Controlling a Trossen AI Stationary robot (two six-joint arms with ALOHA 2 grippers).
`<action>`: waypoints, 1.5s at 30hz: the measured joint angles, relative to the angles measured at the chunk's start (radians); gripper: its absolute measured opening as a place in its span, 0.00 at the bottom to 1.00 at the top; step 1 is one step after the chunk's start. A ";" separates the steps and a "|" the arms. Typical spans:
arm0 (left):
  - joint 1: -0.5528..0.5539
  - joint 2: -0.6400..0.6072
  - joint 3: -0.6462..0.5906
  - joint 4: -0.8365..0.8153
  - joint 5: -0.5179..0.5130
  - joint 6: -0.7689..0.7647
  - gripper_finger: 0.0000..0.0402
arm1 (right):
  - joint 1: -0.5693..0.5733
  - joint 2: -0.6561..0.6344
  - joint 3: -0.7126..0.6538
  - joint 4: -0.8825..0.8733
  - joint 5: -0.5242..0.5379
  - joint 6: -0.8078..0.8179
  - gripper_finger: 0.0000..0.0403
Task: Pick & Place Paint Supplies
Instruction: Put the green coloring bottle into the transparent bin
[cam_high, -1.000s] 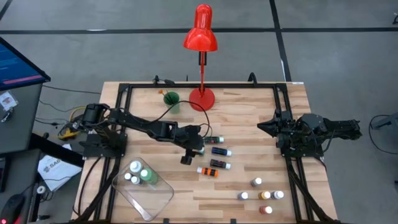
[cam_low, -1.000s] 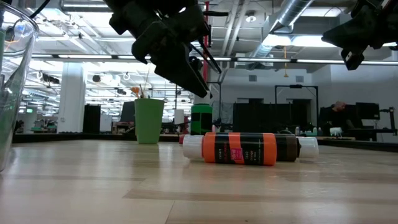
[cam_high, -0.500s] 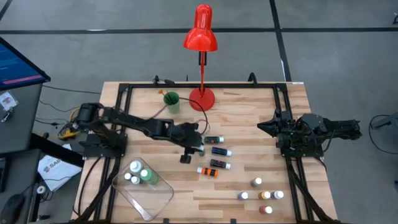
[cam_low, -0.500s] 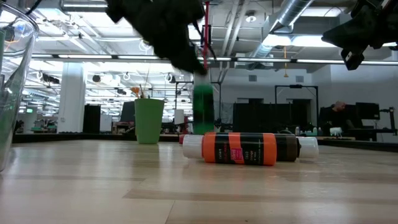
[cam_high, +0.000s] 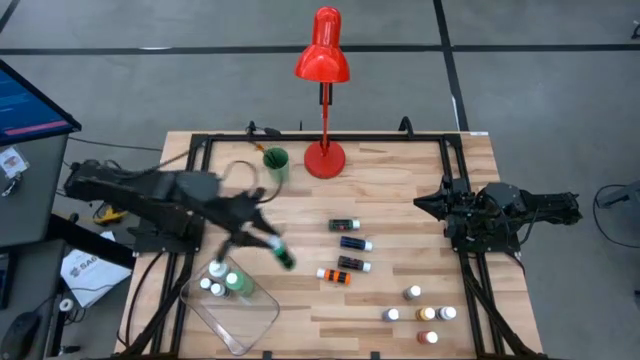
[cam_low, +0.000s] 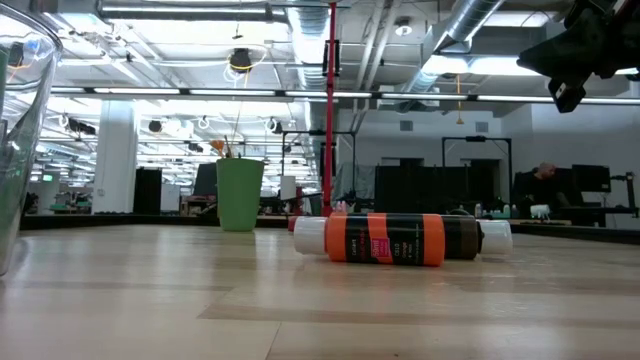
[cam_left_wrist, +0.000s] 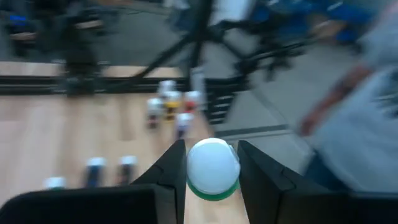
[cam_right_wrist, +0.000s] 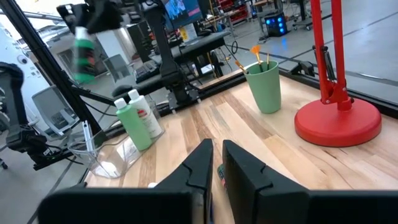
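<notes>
left gripper (cam_left_wrist: 211, 163) clamped on green bottle (cam_high: 284, 257), held at 2 o'clock of clear tray (cam_high: 255, 322) | right gripper (cam_right_wrist: 214, 163) clenched, parked at surface's (cam_high: 400, 190) 3 o'clock

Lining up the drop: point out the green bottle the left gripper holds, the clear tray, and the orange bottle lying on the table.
green bottle (cam_left_wrist: 212, 169), left wrist view, white cap.
clear tray (cam_high: 262, 318), high view, bare floor near its rim.
orange bottle (cam_low: 385, 239), low view, middle of its label.

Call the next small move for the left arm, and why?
Probably carry on toward the clear tray and lower in. The left gripper is shut on a green bottle, in the air just short of the tray, where other bottles already stand.
</notes>
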 joint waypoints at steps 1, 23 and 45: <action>-0.018 -0.029 0.000 -0.008 0.025 -0.023 0.23 | 0.000 0.000 0.000 0.000 0.000 0.000 0.08; -0.580 -0.149 0.000 -0.460 -0.169 -0.452 0.23 | 0.000 0.000 0.000 0.000 0.000 0.000 0.08; -1.017 -0.088 -0.121 -0.670 -0.612 -0.780 0.28 | 0.000 0.000 0.000 0.000 0.000 0.000 0.08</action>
